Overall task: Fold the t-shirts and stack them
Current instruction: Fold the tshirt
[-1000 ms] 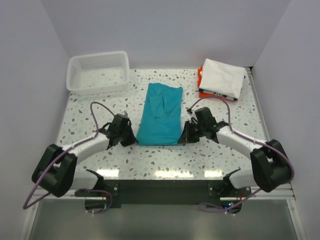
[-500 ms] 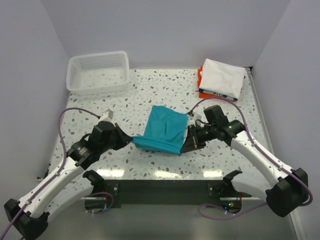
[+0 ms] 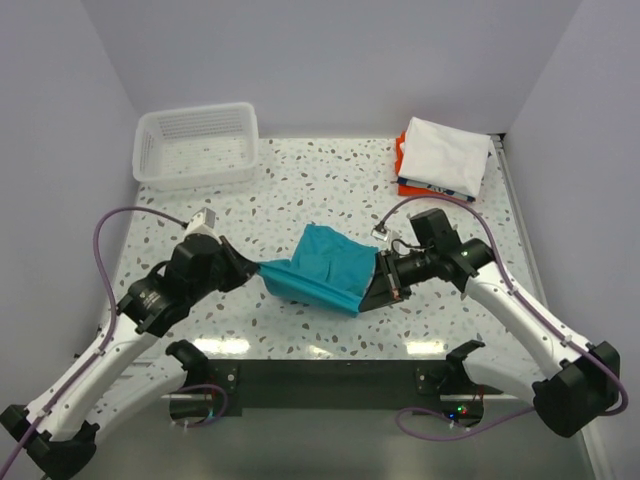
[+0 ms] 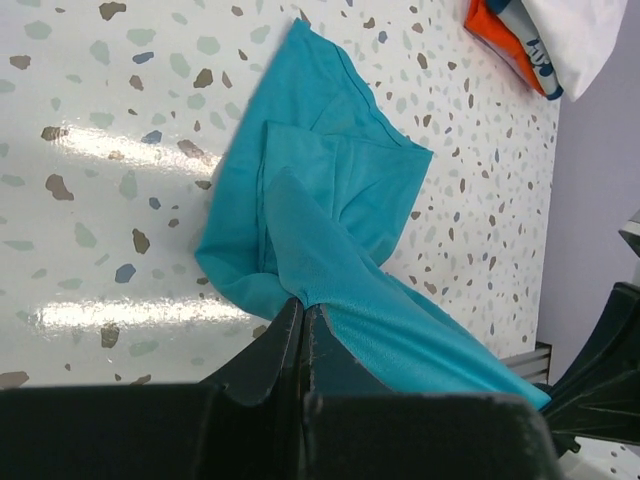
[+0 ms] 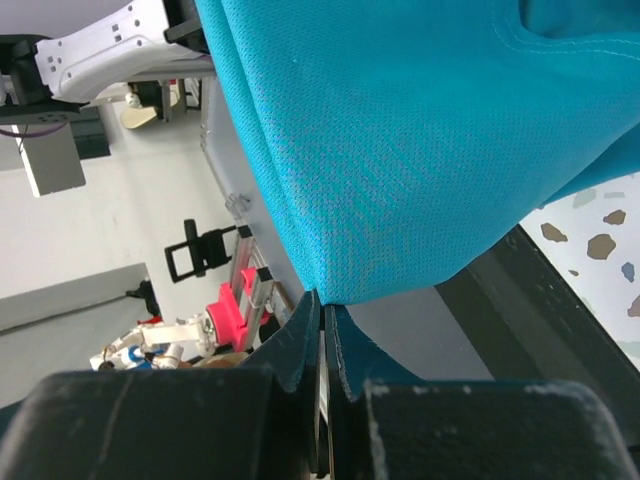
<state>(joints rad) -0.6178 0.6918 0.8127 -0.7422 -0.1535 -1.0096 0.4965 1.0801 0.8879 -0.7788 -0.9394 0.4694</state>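
A teal t-shirt (image 3: pixel 322 268) is lifted by its near edge above the table's middle, its far part still trailing on the surface. My left gripper (image 3: pixel 256 271) is shut on the near left corner of the teal t-shirt (image 4: pixel 330 220). My right gripper (image 3: pixel 368 293) is shut on the near right corner of the teal t-shirt (image 5: pixel 420 130). The edge hangs taut between the two. At the back right lies a stack of folded t-shirts: a white one (image 3: pixel 445 156) on top, an orange one (image 3: pixel 400 158) and a dark-edged one (image 3: pixel 432 190) beneath.
A white slatted basket (image 3: pixel 196 145) stands at the back left corner. White walls enclose the table on the left, back and right. The stack's orange and white edge (image 4: pixel 520 40) shows at the top right of the left wrist view.
Both grippers have lifted the teal shirt's near edge off the table and risen, and the left arm has swung up. The cloth, first flat, now folds over itself.
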